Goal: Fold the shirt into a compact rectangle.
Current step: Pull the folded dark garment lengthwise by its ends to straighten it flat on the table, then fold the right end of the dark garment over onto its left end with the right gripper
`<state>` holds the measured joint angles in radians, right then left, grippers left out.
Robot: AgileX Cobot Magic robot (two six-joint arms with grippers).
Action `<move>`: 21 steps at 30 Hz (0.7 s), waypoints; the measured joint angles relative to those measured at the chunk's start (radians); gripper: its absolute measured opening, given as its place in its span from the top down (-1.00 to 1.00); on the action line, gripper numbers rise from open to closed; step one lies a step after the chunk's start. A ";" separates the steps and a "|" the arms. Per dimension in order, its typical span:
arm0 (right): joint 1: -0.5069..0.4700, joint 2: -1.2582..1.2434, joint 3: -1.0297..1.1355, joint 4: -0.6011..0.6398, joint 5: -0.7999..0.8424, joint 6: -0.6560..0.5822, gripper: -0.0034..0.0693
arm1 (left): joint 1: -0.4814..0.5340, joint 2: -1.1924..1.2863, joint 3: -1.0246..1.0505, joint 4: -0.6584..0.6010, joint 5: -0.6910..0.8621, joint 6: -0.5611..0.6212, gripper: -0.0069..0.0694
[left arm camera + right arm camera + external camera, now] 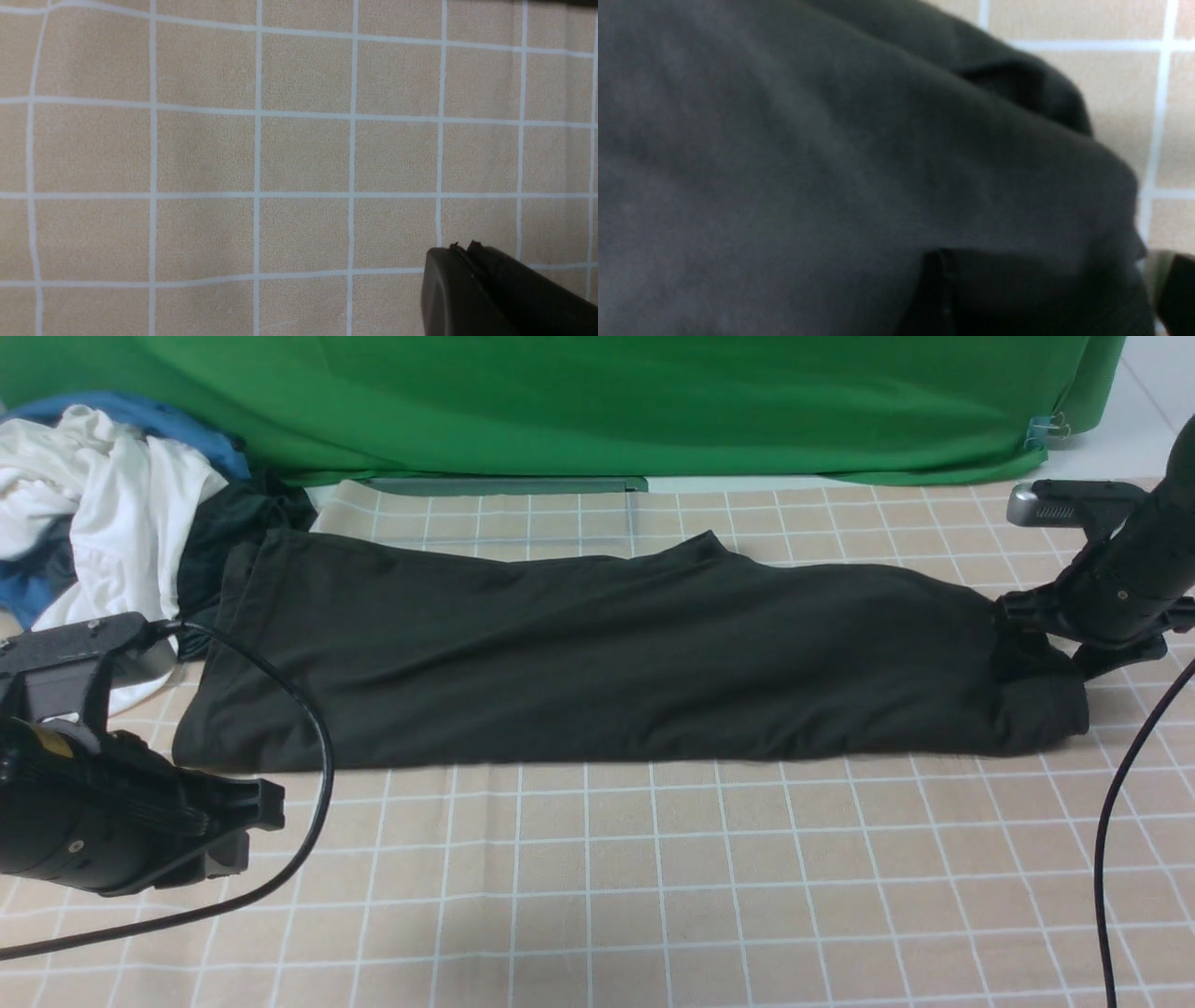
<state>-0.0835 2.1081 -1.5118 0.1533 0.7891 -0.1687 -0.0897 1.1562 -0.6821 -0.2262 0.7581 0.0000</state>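
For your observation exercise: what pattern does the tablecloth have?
The tablecloth is beige with white grid lines, clearest in the left wrist view.

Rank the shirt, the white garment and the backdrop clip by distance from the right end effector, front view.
1. The shirt: its right end lies at the open right end effector.
2. The clip: behind it, on the green backdrop, at its right corner.
3. The white garment: far left, at the back.
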 joint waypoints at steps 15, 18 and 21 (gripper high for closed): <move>0.041 -0.041 -0.016 -0.134 0.134 -0.070 0.51 | 0.000 -0.002 0.001 -0.018 0.009 0.000 0.77; 0.002 -0.096 -0.016 -0.187 0.189 -0.034 0.51 | 0.000 -0.002 0.001 -0.018 0.013 0.000 0.77; -0.065 -0.154 -0.016 -0.220 0.215 -0.010 0.51 | 0.000 -0.002 0.001 -0.018 0.015 0.008 0.77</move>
<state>-0.1481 1.9538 -1.5279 -0.0666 1.0038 -0.1791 -0.0897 1.1547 -0.6814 -0.2444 0.7734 0.0076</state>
